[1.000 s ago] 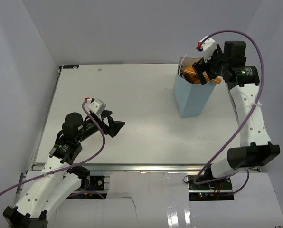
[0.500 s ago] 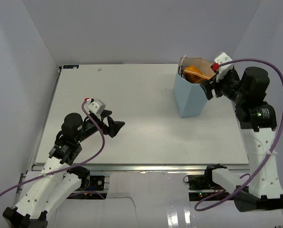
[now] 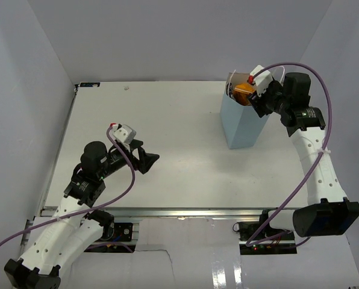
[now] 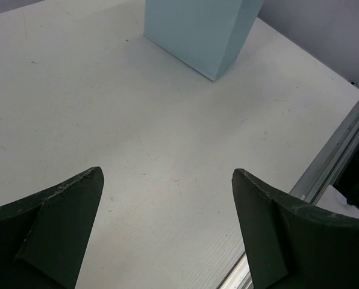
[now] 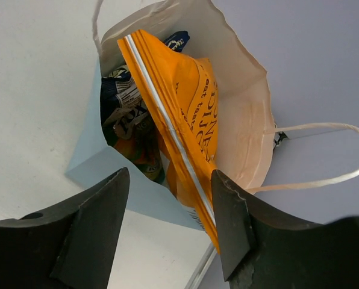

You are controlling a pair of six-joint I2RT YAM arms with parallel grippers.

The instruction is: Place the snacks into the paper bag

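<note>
The light-blue paper bag (image 3: 241, 123) stands upright at the table's far right. The long orange chip bag (image 3: 243, 90) stands on end inside it and sticks out of the mouth. In the right wrist view the orange chip bag (image 5: 182, 114) leans against the bag's inner wall (image 5: 240, 102), with darker packets (image 5: 128, 114) and a blue-and-white one (image 5: 178, 41) beside it. My right gripper (image 3: 259, 105) is open just above the bag's right rim, also seen in its own view (image 5: 170, 180). My left gripper (image 3: 148, 161) is open and empty over bare table, far left of the bag.
A white cord handle (image 5: 324, 174) hangs outside the bag toward the right wall. The table's near metal edge (image 4: 333, 162) lies right of my left gripper (image 4: 167, 177). The bag's lower part (image 4: 197, 30) shows ahead of it. Walls enclose the table on three sides.
My right gripper pulled back to the right of the bag, then returned over its right rim. The orange chip bag stays in the bag. The left arm has barely moved.
</note>
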